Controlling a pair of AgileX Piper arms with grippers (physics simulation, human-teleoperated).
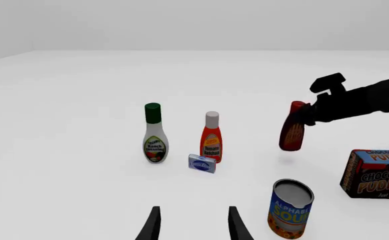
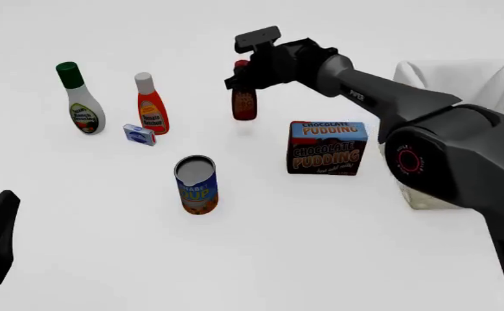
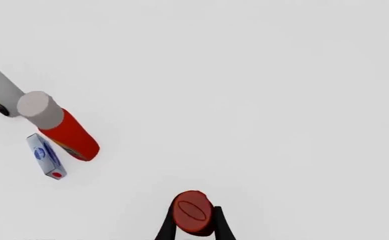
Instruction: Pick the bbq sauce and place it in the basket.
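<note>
The bbq sauce [image 2: 244, 103], a slim dark brown-red bottle with a red cap, hangs slightly tilted just above the table. My right gripper [image 2: 241, 76] is shut on its neck. The left wrist view shows the bbq sauce [image 1: 292, 132] held by the right gripper [image 1: 302, 113], with a faint shadow under it. Looking down the right gripper [image 3: 193, 227], only the red cap [image 3: 193, 212] shows between the fingers. The basket [image 2: 494, 78] stands at the right, its white cloth lining plainly showing above the right arm. My left gripper [image 1: 193, 221] is open and holds nothing, well short of the bottles.
A white ranch bottle with a green cap [image 2: 81, 103], an orange-red ketchup bottle [image 2: 150, 107] and a small blue box [image 2: 138, 135] stand at the left. A soup can [image 2: 197, 184] is in the middle, and a chocolate pudding box [image 2: 327, 148] sits between bottle and basket.
</note>
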